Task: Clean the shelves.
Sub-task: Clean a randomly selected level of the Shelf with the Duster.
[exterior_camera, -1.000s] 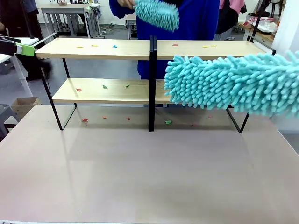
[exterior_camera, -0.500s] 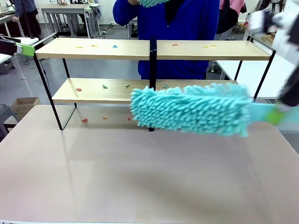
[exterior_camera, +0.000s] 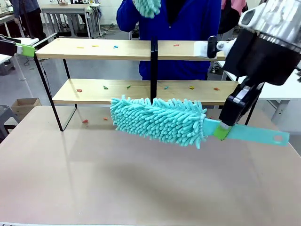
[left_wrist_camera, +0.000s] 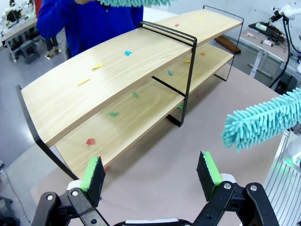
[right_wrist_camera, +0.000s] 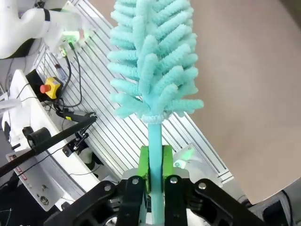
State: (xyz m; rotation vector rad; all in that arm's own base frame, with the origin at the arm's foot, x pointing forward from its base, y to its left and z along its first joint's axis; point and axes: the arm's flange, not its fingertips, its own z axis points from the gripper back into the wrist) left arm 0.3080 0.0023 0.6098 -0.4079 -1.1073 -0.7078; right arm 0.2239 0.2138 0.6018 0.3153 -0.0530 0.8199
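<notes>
The right tool (exterior_camera: 221, 131) clamps the teal duster (exterior_camera: 159, 120) in front of the shelves (exterior_camera: 94, 49); the left tool (left_wrist_camera: 149, 168) gapes apart

Robotics lab, emergency-stop button (right_wrist_camera: 45, 88), background worktables (exterior_camera: 66, 8)

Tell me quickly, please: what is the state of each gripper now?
Left gripper: open, holding nothing.
Right gripper: closed on the turquoise duster, gripping it by the handle.
</notes>
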